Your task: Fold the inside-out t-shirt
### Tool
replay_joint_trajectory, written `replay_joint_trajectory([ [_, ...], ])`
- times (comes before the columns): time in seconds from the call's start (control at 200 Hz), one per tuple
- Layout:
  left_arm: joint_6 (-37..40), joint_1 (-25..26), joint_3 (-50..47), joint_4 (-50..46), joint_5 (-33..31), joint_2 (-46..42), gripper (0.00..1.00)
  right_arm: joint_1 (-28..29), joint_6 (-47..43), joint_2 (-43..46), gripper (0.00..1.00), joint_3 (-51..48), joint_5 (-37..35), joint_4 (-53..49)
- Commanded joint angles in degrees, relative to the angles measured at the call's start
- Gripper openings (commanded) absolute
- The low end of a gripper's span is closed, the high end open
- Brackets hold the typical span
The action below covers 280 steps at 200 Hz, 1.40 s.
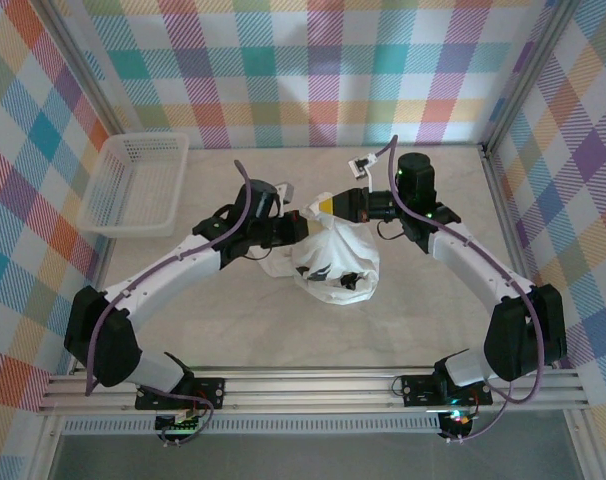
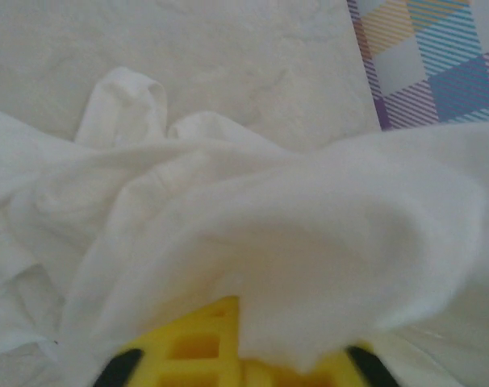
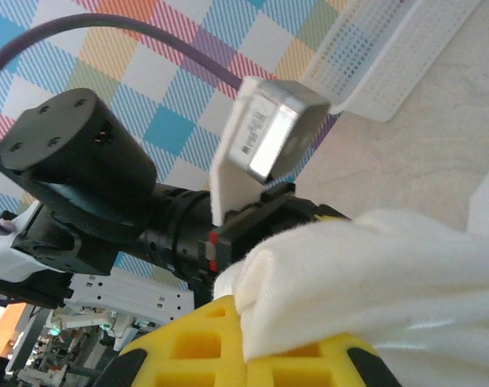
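The inside-out t-shirt (image 1: 335, 265) hangs as a bunched white bundle over the middle of the table, dark print showing faintly on its lower folds. Both grippers meet at its top. My left gripper (image 1: 301, 222) comes in from the left and is shut on the cloth. In the left wrist view the t-shirt (image 2: 269, 218) drapes over the yellow fingers of the left gripper (image 2: 243, 322). My right gripper (image 1: 325, 207) comes in from the right. It is shut on a thin fold of the t-shirt (image 3: 390, 266), which sits pinched in the right gripper (image 3: 257, 318).
A white mesh basket (image 1: 133, 229) stands at the back left of the table, also seen as the basket (image 3: 390, 48) in the right wrist view. The left arm's wrist and camera (image 3: 269, 137) sit very close to my right gripper. Checked walls enclose the table (image 1: 283, 335).
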<state>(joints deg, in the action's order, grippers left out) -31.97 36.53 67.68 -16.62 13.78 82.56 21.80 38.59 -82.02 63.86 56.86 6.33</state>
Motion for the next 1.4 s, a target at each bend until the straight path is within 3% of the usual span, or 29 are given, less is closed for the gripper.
replay_joint_trajectory([
  [0.0,-3.8,-1.9,2.3,4.9,1.7,-4.5,0.00,-2.2,1.1,1.1,0.00,1.4,-1.8,-2.6],
  [0.16,-24.4,-9.0,-8.0,26.1,18.8,-12.1,0.00,-11.2,2.0,-5.2,0.03,-3.3,2.8,2.1],
  [0.255,-25.0,-10.2,-8.2,25.2,21.5,-14.3,0.00,-13.0,6.7,-8.9,0.06,-7.6,6.0,12.0],
  [0.295,-22.7,-10.2,-7.2,22.2,22.1,-14.9,0.00,-13.0,7.4,-8.8,0.13,-7.8,6.7,12.2],
  [0.35,-18.7,-10.2,-5.8,17.1,22.9,-15.3,0.00,-13.1,6.1,-6.4,0.35,-8.3,5.9,10.8],
  [0.405,-15.4,-10.2,-5.1,13.6,23.2,-15.6,0.00,-13.2,1.7,-2.3,0.43,-9.0,2.1,5.4],
  [0.495,-11.4,-10.2,-4.3,9.5,23.5,-15.1,0.00,-11.6,-6.7,5.3,0.45,-9.6,-7.9,-4.3],
  [0.585,-8.6,-10.0,-3.2,7.6,25.3,-13.8,0.00,-4.2,-21.1,11.8,0.48,-8.9,-20.8,-11.8],
  [0.67,-6.9,-9.7,-2.9,8.1,27.4,-13.0,0.00,2.9,-35.4,13.5,0.54,-9.1,-30.9,-11.4],
  [0.755,-4.4,-9.2,-2.3,7.7,29.0,-12.6,0.00,5.1,-43.7,12.1,0.64,-9.4,-35.2,-7.5],
  [0.865,0.1,-8.4,-0.7,3.5,30.1,-12.6,0.00,5.7,-54.2,6.0,0.68,-3.5,-31.2,-11.1],
  [0.95,4.9,-7.6,1.5,-3.2,30.0,-12.6,0.00,6.9,-62.4,0.3,0.68,3.1,-21.8,-19.7],
  [1.065,13.8,-7.0,5.4,-13.8,29.0,-12.0,0.00,10.6,-68.2,-5.1,0.69,7.1,-14.3,-25.8],
  [1.125,17.2,-7.0,6.3,-18.1,26.0,-12.5,0.00,13.1,-70.8,-7.6,0.67,8.9,-11.3,-30.8],
  [1.165,18.6,-6.9,6.1,-19.5,22.8,-13.3,0.00,14.4,-70.6,-8.5,0.59,9.2,-10.1,-32.7],
  [1.285,20.1,-7.3,2.9,-20.8,15.3,-16.6,0.00,14.4,-58.2,-4.3,0.00,2.1,-10.4,-20.9],
  [1.395,20.1,-7.5,0.3,-20.6,9.8,-18.5,0.00,14.2,-46.8,4.1,0.00,-6.4,-19.0,-6.2],
])
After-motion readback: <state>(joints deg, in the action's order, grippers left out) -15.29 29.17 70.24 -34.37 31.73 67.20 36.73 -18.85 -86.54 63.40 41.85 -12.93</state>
